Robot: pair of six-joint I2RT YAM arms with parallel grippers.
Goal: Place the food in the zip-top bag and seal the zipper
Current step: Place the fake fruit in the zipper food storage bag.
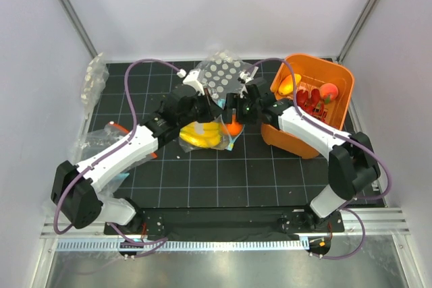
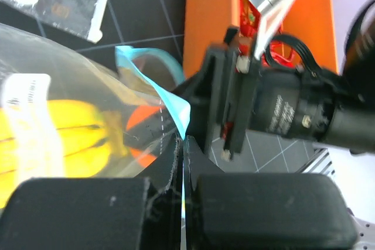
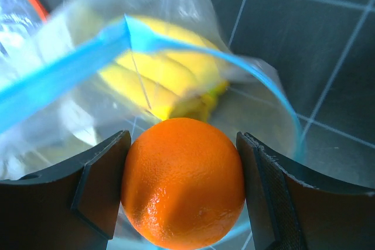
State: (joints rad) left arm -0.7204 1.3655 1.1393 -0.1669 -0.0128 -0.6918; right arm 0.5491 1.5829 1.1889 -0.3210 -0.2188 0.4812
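The clear zip-top bag [image 1: 202, 138] lies mid-table with the yellow banana bunch [image 1: 200, 135] inside; the bananas also show in the left wrist view [image 2: 64, 139] and the right wrist view [image 3: 170, 80]. My left gripper [image 2: 183, 144] is shut on the bag's light-blue zipper strip [image 2: 170, 95], holding the mouth up. My right gripper [image 3: 183, 174] is around the orange [image 3: 183, 182] at the open mouth, ringed by the blue strip [image 3: 70, 77]. The orange shows in the top view [image 1: 233, 127]. A yellow-orange mango piece [image 1: 287, 85] lies in the orange bin.
An orange bin [image 1: 341, 82] at the right holds red items [image 1: 312, 99] and a peach-coloured fruit [image 1: 329, 91]. A clear bag with white dots [image 1: 226, 75] lies behind the grippers. More clear bags [image 1: 94, 79] lie at the left, one with an orange-red strip [image 1: 116, 128].
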